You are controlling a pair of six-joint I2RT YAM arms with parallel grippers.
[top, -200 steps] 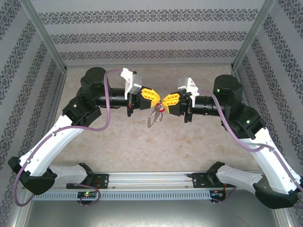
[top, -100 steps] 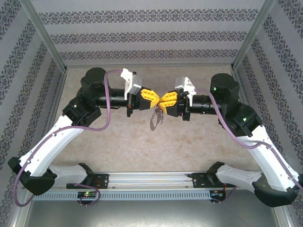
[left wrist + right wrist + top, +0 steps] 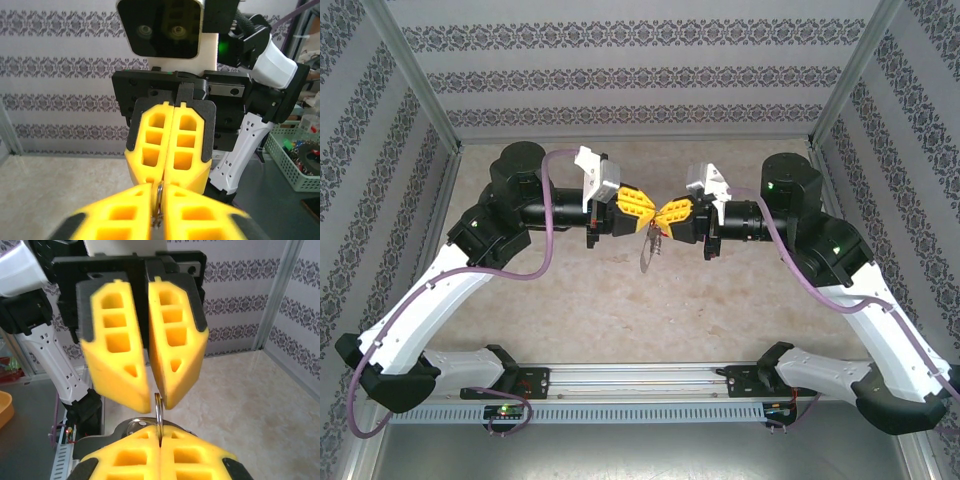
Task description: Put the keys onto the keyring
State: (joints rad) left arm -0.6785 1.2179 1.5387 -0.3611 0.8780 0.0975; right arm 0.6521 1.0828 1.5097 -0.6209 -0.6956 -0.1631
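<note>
since a second ago the right arm has swung in toward the left, and the spot where the two sets of yellow fingertips meet now sits a little further left over the table point(image 3: 580, 300). the keyring point(image 3: 647, 252) hung broader then, with a red speck beside it. now it dangles as a narrow, edge-on strip just below the fingertips, off the table.

the right gripper point(image 3: 665, 216) is clamped on a thin metal ring point(image 3: 159, 415). from its wrist camera i see its two pads pressed together with the ring standing upright out of the seam.

the left gripper point(image 3: 650, 216) faces it tip to tip. its fingers point(image 3: 175, 355) stand slightly parted, with a dark slit running between them, and the ring's top sits right at their tips. i cannot tell whether they touch it.

a green light glows on the right arm point(image 3: 777, 187).
</note>
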